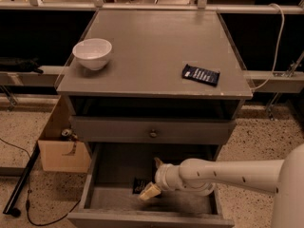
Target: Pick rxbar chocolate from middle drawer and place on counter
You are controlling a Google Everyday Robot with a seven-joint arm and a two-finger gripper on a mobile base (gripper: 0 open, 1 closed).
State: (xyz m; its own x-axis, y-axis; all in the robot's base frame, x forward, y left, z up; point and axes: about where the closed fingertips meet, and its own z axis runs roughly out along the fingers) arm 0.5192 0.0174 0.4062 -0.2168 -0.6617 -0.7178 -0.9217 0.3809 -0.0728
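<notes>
1. Down on the floor of the open middle drawer point(88, 190) lies the rxbar chocolate point(140, 185), flat, left of centre and nearer the front wall than the back.
2. Only a dark, roughly square patch of the bar shows, because its right end is covered by a finger, so I cannot tell its long axis or which way it points.
3. It carries a faint pale mark that cannot be read.
4. The gripper point(152, 177) is inside the drawer on a pale arm point(228, 175) reaching in from the right.
5. Its fingers point(148, 192) are spread wide and hold nothing: one tip points toward the back of the drawer, and the other slants down onto the bar's right end.
6. The drawer holds just the bar and the gripper.
7. Above it, a drawer front with a round knob point(153, 133) is closed.
8. On the counter point(152, 42) a navy bar point(201, 74) lies near the right front corner, its long axis running left to right and dipping slightly to the right; its white print is unreadable.
9. A white bowl point(92, 52) sits upright near the left edge, well apart from the navy bar.
10. A cardboard box point(61, 153) stands on the floor left of the cabinet, with a small can-like thing at its top.
</notes>
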